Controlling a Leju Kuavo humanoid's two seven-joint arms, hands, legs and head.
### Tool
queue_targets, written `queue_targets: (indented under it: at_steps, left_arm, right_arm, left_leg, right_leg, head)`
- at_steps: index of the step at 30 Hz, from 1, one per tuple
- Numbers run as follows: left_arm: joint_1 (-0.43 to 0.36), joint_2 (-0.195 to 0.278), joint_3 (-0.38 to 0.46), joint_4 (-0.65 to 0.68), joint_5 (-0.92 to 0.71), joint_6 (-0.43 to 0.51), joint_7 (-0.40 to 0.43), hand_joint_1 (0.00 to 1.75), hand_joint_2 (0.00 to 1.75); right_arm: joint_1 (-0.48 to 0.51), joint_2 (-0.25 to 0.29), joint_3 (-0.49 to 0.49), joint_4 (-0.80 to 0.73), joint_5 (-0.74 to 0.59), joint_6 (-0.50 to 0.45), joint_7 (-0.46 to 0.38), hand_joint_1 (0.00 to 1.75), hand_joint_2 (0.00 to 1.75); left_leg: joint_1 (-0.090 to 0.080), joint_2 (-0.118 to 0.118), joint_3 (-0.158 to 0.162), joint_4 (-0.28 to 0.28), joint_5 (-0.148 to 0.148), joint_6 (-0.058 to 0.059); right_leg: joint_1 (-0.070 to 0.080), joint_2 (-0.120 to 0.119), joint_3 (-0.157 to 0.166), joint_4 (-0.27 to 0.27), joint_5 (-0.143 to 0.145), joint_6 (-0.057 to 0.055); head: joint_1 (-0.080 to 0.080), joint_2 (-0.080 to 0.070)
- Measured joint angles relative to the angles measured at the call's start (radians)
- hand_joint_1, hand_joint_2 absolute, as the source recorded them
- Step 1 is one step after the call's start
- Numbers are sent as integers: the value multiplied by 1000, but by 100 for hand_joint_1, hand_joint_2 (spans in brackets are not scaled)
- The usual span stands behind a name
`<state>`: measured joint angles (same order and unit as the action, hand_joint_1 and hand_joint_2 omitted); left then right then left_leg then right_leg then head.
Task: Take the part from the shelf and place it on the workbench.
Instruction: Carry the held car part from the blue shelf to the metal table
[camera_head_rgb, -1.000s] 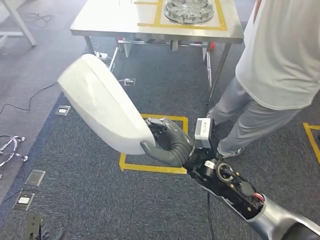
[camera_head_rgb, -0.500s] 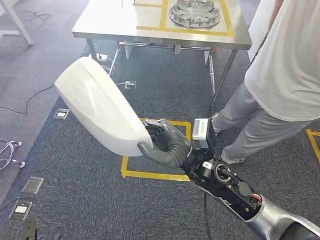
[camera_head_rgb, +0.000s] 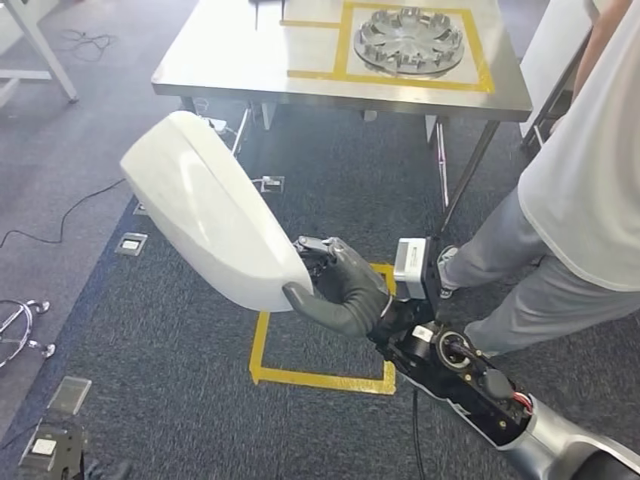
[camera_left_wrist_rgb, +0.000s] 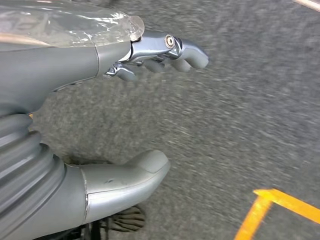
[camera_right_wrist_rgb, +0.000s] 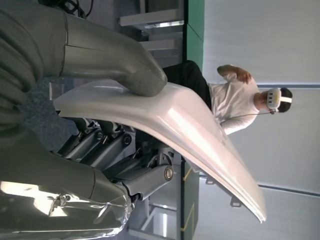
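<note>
White curved part (camera_head_rgb: 204, 210) is what we are carrying: our right robot hand (camera_head_rgb: 343, 290) is gripping its narrow end, thumb pressing on the smooth outer face and the darker fingers (camera_right_wrist_rgb: 102, 147) curling under the inner side, so the panel is sticking out up and to the left, in the air above the floor. In the right wrist view the same part (camera_right_wrist_rgb: 181, 130) is arching away from the thumb toward a pale wall, where a person in a white shirt (camera_right_wrist_rgb: 234, 97) is wearing a headset. Our left robot hand (camera_left_wrist_rgb: 113, 120) is hanging over the carpet holding nothing, its fingers spread apart from the thumb.

Ahead of us the steel desk (camera_head_rgb: 226, 60) is standing on thin metal legs, its top marked with yellow tape lines; a round grey metal wheel-like disc (camera_head_rgb: 409, 40) is lying inside one taped rectangle. We are looking down on dark grey carpet (camera_head_rgb: 151, 370) with a yellow taped square (camera_head_rgb: 317, 378) below our right robot hand, small floor sockets (camera_head_rgb: 130, 244) and loose cables at the left. A person in a white top and grey trousers (camera_head_rgb: 581, 210) is standing just right of the desk.
</note>
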<state>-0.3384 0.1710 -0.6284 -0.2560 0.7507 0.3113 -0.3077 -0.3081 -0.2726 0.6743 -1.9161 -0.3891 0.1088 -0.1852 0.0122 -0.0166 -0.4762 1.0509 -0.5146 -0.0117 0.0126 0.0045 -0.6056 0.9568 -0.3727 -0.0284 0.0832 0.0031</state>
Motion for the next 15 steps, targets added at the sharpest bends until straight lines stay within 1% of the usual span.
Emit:
queue_targets:
  at_steps: [1, 2, 3, 4, 5, 6, 7, 8, 9, 10, 11, 12, 13, 14, 15]
  left_arm:
    - [1, 0, 0, 0, 0, 0, -2, 0, 175]
    - [3, 1, 0, 0, 0, 0, -4, 0, 175]
    - [5, 2, 0, 0, 0, 0, -5, 0, 175]
    - [9, 3, 0, 0, 0, -1, -6, 0, 175]
    - [12, 5, 0, 0, 0, -1, -7, 0, 175]
    - [15, 5, 0, 0, 0, -1, -7, 0, 175]
    - [16, 6, 0, 0, 0, -1, -8, 0, 175]
    - [17, 7, 0, 0, 0, -2, -8, 0, 175]
    - [18, 7, 0, 0, 0, -2, -8, 0, 175]
    - [20, 8, 0, 0, 0, -2, -8, 0, 175]
    - [21, 8, -1, 0, 0, -2, -8, 0, 175]
    - [21, 8, -1, 0, 0, -1, -8, 0, 175]
    - [21, 8, -1, 0, 0, -1, -8, 0, 175]
    - [20, 8, -1, 0, 0, 0, -8, 0, 175]
    - [18, 8, -1, 0, 0, 0, -8, 0, 175]
  right_arm:
    - [2, 0, 1, -2, 0, -2, 2, 175, 175]
    - [5, -1, 1, -4, 1, -3, 3, 175, 175]
    - [8, -1, 2, -5, 1, -4, 4, 175, 175]
    - [12, -1, 2, -7, 1, -5, 5, 175, 175]
    - [15, -2, 2, -8, 1, -6, 6, 175, 175]
    - [16, -2, 2, -9, 1, -8, 7, 175, 175]
    - [16, -2, 2, -10, 0, -10, 8, 175, 175]
    - [16, -2, 2, -10, 0, -11, 9, 175, 175]
    - [16, -2, 2, -11, -1, -12, 10, 175, 175]
    - [16, -2, 2, -11, -2, -14, 11, 175, 175]
    - [15, -3, 1, -13, -3, -15, 13, 175, 175]
    - [14, -3, 1, -15, -5, -16, 14, 175, 175]
    - [12, -4, 0, -17, -7, -18, 14, 175, 175]
    - [8, -4, -1, -18, -10, -19, 15, 175, 175]
    - [4, -5, -1, -18, -14, -21, 15, 175, 175]
  left_leg:
    - [1, 3, -44, 66, 0, -3]
    - [1, 5, -94, 131, -14, -7]
    - [2, 5, -142, 180, -46, -11]
    - [3, 6, -180, 205, -83, -15]
    - [4, 6, -204, 200, -111, -19]
    - [6, 7, -215, 169, -115, -22]
    - [8, 9, -215, 116, -83, -25]
    - [10, 13, -209, 48, -16, -27]
    - [12, 19, -204, -7, 45, -25]
    - [11, 25, -197, -45, 94, -21]
    - [11, 28, -192, -64, 124, -12]
    - [11, 29, -186, -65, 121, -2]
    - [10, 26, -174, -66, 123, 8]
    - [11, 23, -161, -68, 121, 17]
    - [10, 22, -148, -69, 113, 23]
  right_leg:
    - [-2, 0, 15, -6, -8, -4]
    - [-2, 0, 29, -10, -19, -7]
    - [-4, 2, 43, -12, -31, -8]
    - [-5, 3, 59, -13, -45, -7]
    - [-7, 5, 77, -14, -59, -5]
    - [-9, 6, 96, -14, -75, -2]
    - [-11, 7, 116, -14, -91, 2]
    - [-12, 7, 132, -13, -108, 7]
    - [-11, 8, 148, -11, -124, 12]
    - [-10, 8, 156, -11, -140, 18]
    - [-7, 9, 167, -8, -149, 25]
    - [-6, 10, 176, 0, -155, 31]
    - [-6, 9, 179, 9, -158, 37]
    - [-8, 8, 181, 30, -159, 42]
    - [-10, 6, 165, 65, -164, 45]
  head:
    - [0, 0]
    - [-1, 0]
    - [-1, 0]
    - [-2, 0]
    - [-1, 0]
    - [-2, 0]
    - [-2, 0]
    - [-3, 0]
    - [-8, 0]
    - [-12, 0]
    - [-15, 0]
    - [-15, 0]
    - [-11, 0]
    - [-6, 0]
    - [0, 0]
